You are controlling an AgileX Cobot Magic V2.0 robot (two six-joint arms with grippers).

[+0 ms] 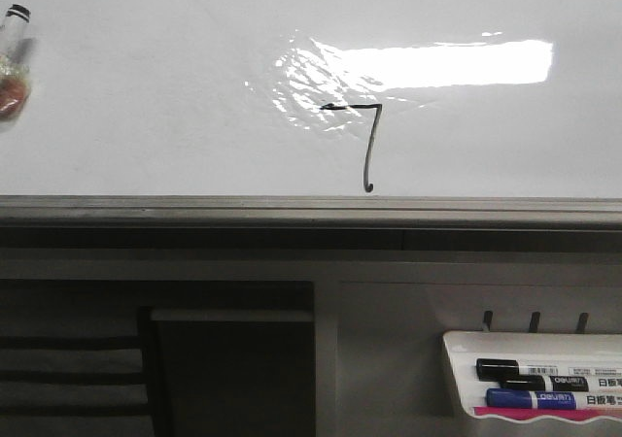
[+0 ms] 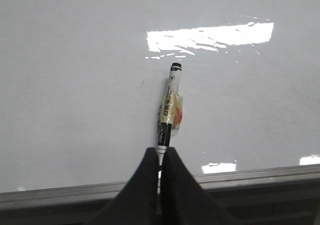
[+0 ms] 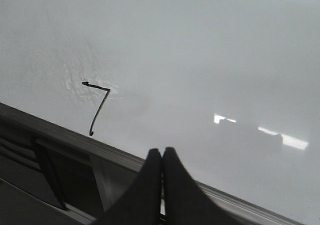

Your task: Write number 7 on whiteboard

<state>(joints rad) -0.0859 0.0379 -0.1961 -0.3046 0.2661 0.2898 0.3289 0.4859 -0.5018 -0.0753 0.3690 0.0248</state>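
Note:
The whiteboard [image 1: 146, 97] fills the upper front view, with bright glare. A black number 7 [image 1: 367, 146] is drawn near its lower middle, its hook just above the grey edge rail [image 1: 292, 207]. My left gripper [image 2: 160, 152] is shut and empty in front of a black-and-white marker [image 2: 170, 105] with a taped label, which rests on the whiteboard [image 2: 75, 85]. In the front view only the marker [image 1: 14, 58] shows, at the far left, well away from the 7. My right gripper [image 3: 161, 152] is shut and empty above the rail, with the 7 [image 3: 98, 107] off to one side.
A small white marker tray [image 1: 530, 345] hangs below the board at the lower right, holding a black marker [image 1: 530, 370] and a blue marker [image 1: 544, 399]. A dark frame and an opening [image 1: 233, 374] lie under the rail.

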